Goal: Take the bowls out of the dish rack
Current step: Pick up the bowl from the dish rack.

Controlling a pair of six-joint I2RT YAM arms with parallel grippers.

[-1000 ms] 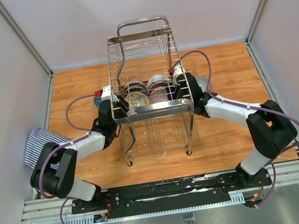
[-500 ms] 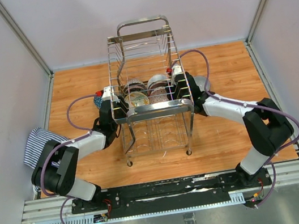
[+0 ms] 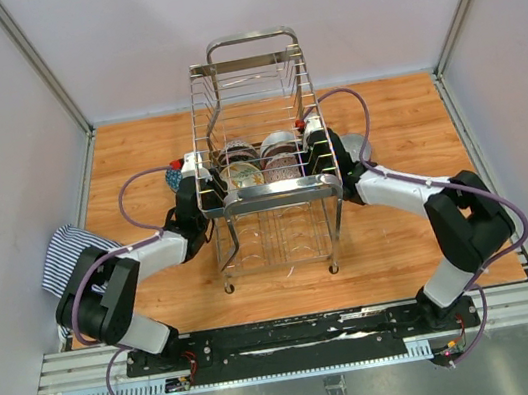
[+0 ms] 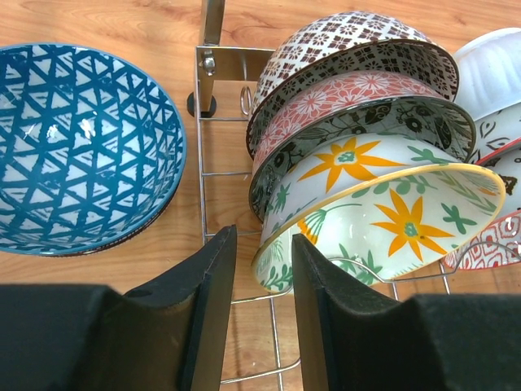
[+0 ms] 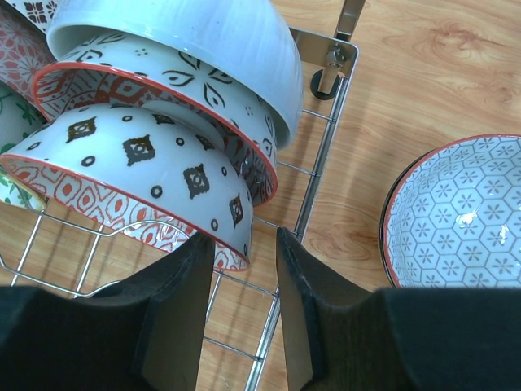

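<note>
1. Top view: the dish rack (image 3: pixel 269 194) stands mid-desk (image 3: pixel 134 148), with bowls (image 3: pixel 243 174) nested and tilted inside. The left tool (image 3: pixel 198 180) and right tool (image 3: pixel 320 152) sit at its opposite sides.
2. Left wrist: the left tool is narrowly open, straddling the rim of the flowered bowl (image 4: pixel 383 220), not clamped. A blue bowl (image 4: pixel 73 147) lies on the desk beside the rack.
3. Right wrist: the right tool is narrowly open astride the rim of the diamond-patterned bowl (image 5: pixel 138 171), with a gap visible. A hexagon-patterned bowl (image 5: pixel 464 212) lies on the desk.

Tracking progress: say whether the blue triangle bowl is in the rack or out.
Out: the blue triangle bowl rests on the wooden table, outside the dish rack.
</note>
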